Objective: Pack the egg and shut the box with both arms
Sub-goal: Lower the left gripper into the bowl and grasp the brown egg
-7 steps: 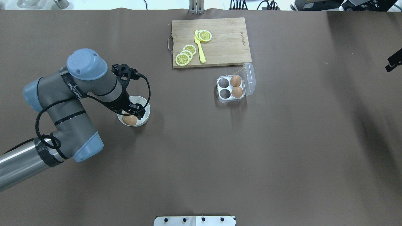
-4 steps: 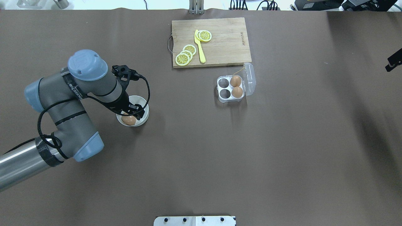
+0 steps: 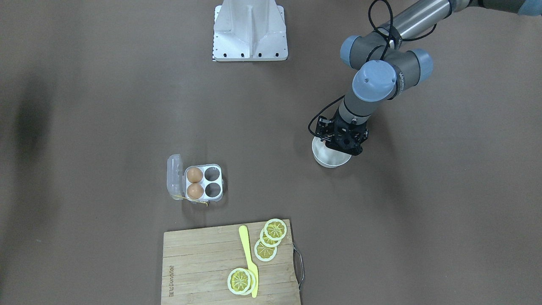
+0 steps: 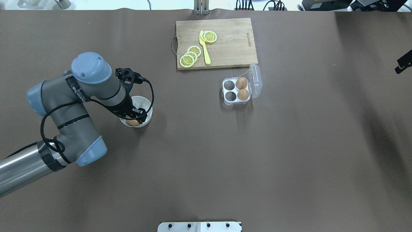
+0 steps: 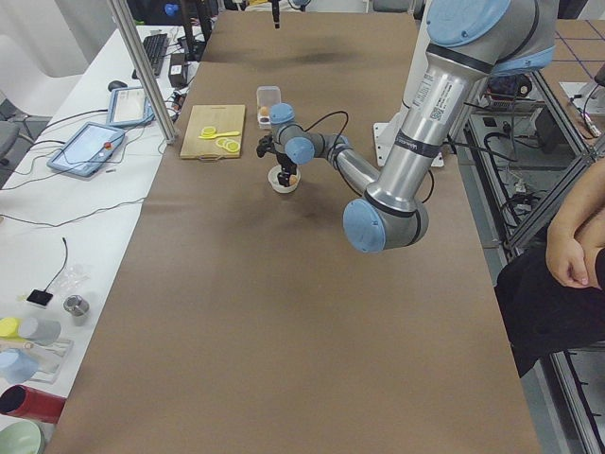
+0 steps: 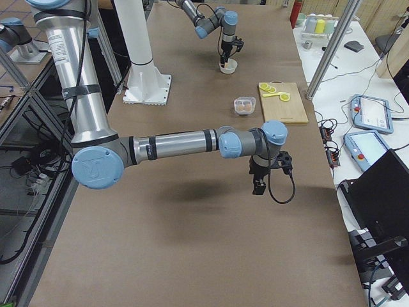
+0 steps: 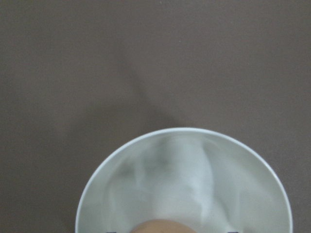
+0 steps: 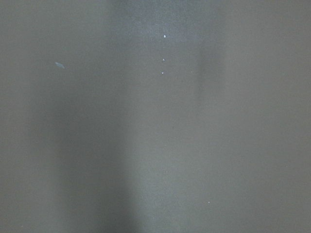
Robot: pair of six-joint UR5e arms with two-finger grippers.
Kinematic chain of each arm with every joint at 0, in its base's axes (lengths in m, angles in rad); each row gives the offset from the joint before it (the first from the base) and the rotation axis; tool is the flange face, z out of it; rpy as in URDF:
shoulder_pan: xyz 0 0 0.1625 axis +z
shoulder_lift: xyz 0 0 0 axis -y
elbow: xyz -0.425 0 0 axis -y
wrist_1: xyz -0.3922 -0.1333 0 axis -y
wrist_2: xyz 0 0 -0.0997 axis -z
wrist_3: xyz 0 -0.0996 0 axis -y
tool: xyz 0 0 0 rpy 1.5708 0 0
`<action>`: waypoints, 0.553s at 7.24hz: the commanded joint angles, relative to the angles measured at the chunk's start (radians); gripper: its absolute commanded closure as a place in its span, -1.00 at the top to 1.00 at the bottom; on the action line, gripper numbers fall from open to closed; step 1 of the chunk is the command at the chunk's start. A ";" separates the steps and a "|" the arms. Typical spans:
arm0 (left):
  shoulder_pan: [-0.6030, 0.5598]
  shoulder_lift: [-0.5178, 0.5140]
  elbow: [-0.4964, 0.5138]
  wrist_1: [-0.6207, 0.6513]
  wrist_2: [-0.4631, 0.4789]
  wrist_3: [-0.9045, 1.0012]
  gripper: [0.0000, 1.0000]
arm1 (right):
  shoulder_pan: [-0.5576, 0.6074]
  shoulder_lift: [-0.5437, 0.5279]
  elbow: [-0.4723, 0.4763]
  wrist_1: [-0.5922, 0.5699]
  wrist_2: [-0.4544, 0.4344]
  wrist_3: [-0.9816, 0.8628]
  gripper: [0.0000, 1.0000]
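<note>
The egg [image 4: 132, 122] lies in a round white bowl [image 4: 146, 103] at the table's left. Only its top edge [image 7: 163, 226] shows in the left wrist view. My left gripper [image 4: 134, 115] is down inside the bowl over the egg. Its dark fingertips show wide apart on either side of the egg, so it is open. The clear box [image 4: 224, 91] stands at mid-table with its lid [image 4: 256, 80] open to the right. It holds two brown eggs [image 4: 241, 83] and has two empty cells. My right gripper [image 6: 259, 185] hovers over bare table far right. I cannot tell its state.
A wooden cutting board [image 4: 231, 42] with lemon slices [image 4: 190, 56] and a yellow knife [image 4: 204, 48] lies behind the box. The white robot base plate [image 3: 250, 29] sits at the near edge. Brown table mat surrounds everything.
My left gripper has stayed in place at the bowl and closed a little. The box and the right arm have not moved.
</note>
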 commanded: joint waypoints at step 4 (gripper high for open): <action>0.023 -0.011 0.020 0.001 0.027 -0.003 0.48 | 0.000 0.000 0.000 0.001 0.000 0.000 1.00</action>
